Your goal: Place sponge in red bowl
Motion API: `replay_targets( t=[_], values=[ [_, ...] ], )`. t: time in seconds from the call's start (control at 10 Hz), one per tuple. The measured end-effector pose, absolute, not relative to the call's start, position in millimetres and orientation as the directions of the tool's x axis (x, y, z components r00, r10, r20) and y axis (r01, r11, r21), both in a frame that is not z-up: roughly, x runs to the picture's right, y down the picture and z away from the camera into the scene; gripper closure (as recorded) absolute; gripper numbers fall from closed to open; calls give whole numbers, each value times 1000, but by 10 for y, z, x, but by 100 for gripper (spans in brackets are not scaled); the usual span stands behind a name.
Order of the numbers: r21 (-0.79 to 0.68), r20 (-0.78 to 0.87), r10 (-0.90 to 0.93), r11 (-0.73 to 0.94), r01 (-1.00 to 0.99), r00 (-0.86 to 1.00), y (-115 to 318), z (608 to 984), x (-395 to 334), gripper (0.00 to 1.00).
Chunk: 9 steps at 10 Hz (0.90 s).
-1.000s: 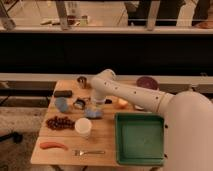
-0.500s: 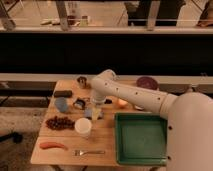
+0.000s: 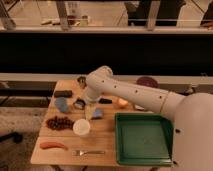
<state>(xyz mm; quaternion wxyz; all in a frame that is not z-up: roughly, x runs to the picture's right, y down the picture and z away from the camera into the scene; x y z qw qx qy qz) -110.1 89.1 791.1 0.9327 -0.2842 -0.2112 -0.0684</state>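
Note:
The sponge, a dull blue-grey pad, lies on the wooden table just right of the white cup. My gripper hangs from the white arm right above the sponge's left end. Whether it touches the sponge is unclear. The red bowl shows only as an orange-red patch behind my forearm, to the right of the sponge; the rest of it is hidden.
A round blue cup and a paler pad sit left of the gripper. Grapes, an orange sausage and a fork lie at front left. A green tray fills the front right. A purple bowl stands at back right.
The arm's end has shifted slightly up and left over the sponge. The white cup has shifted slightly left; the other objects on the table have not moved.

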Motion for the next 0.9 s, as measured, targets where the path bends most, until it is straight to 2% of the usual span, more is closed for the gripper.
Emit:
replay_targets(
  t=[0.2, 0.6, 0.9],
  values=[
    [-508, 433, -7, 824, 251, 901, 871, 7907, -1105, 20],
    [-541, 411, -1, 804, 245, 912, 1057, 8230, -1028, 20],
    [-536, 388, -14, 810, 237, 922, 926, 8227, -1019, 20]
  ],
)
